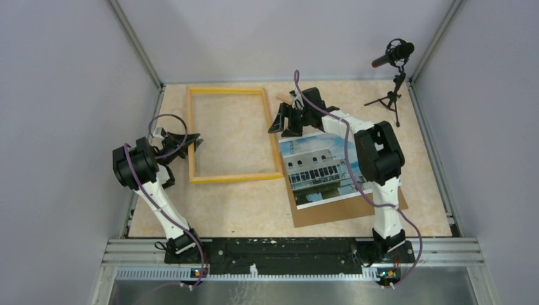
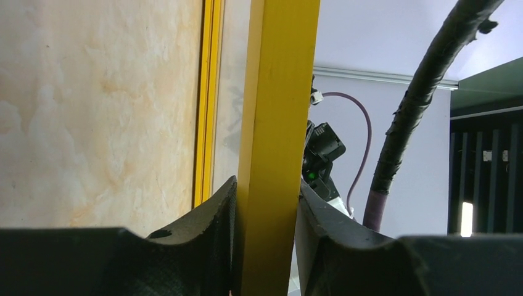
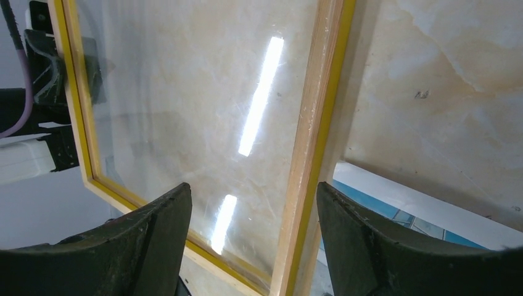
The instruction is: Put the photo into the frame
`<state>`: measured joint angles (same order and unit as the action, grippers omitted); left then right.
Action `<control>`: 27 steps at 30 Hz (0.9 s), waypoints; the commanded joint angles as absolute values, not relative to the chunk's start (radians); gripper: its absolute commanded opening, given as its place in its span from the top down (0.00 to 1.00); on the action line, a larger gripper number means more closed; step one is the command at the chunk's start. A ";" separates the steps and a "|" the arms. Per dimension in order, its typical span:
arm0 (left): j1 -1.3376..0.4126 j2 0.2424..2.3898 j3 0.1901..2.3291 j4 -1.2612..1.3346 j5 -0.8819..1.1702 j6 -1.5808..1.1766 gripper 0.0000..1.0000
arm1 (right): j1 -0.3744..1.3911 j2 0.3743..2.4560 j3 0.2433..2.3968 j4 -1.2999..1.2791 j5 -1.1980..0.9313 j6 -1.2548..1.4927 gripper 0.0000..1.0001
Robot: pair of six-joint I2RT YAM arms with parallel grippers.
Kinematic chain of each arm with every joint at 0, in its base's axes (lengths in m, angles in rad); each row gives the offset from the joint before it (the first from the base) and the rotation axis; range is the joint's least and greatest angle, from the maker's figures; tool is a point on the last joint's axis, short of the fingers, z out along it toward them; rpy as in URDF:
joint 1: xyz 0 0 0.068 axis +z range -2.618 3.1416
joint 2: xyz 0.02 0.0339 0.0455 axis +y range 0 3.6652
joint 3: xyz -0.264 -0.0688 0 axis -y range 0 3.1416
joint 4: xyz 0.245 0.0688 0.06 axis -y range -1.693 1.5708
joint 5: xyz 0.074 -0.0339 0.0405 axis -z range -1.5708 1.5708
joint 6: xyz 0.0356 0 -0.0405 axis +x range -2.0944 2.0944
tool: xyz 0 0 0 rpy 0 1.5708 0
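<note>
**Item 1, frame** (image 1: 235,178). Thin yellow-orange rectangle held up off the table (image 1: 254,210), with a clear pane (image 3: 185,111) in it that catches two streaks of light. Its left rail runs straight through my left claw (image 1: 191,143). Its right rail passes between the tips of my right claw (image 1: 283,121).

**Item 2, left claw** (image 2: 266,185). Clamped on the frame's (image 2: 277,123) left rail, with both fingers (image 2: 203,234) pressed against the yellow wood, one on each side. My left arm is folded, elbow raised and out to the left, and the wrist is turned in so the claw points right.

**Item 3, right claw** (image 3: 253,197). Jaws apart, gripping nothing. The fingers (image 3: 154,246) straddle the frame's (image 3: 311,154) right rail without touching it. My right arm is stretched far forward, with the elbow high and the forearm sloping down and left to the claw.

**Item 4, photo** (image 1: 321,168). White building under blue sky, with a white border. It lies flat on the near side of my right claw, beneath that forearm and outside the frame. A corner of it (image 3: 401,213) shows beside the right finger.

**Item 5, backing board** (image 1: 343,213). Brown, lying under the photo.

**Item 6, microphone** (image 1: 394,54). On a small tripod, far to the right of my right claw.
</note>
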<state>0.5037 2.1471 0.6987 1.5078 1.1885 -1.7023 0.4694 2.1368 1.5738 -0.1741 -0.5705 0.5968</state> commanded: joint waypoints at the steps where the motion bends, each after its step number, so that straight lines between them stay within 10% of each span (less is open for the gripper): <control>1: 0.514 2.090 0.693 1.793 1.183 -1.705 0.59 | 0.449 2.164 1.629 -0.101 -0.622 0.654 0.28; 27: 0.515 2.104 0.692 1.792 1.185 -1.712 0.60 | 0.451 2.253 1.600 -0.008 -0.697 0.717 0.46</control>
<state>0.5060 2.1456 0.6983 1.5078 1.1885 -1.7031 0.4538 2.2211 1.5921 -0.0460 -0.6758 0.7086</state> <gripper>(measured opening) 0.399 0.546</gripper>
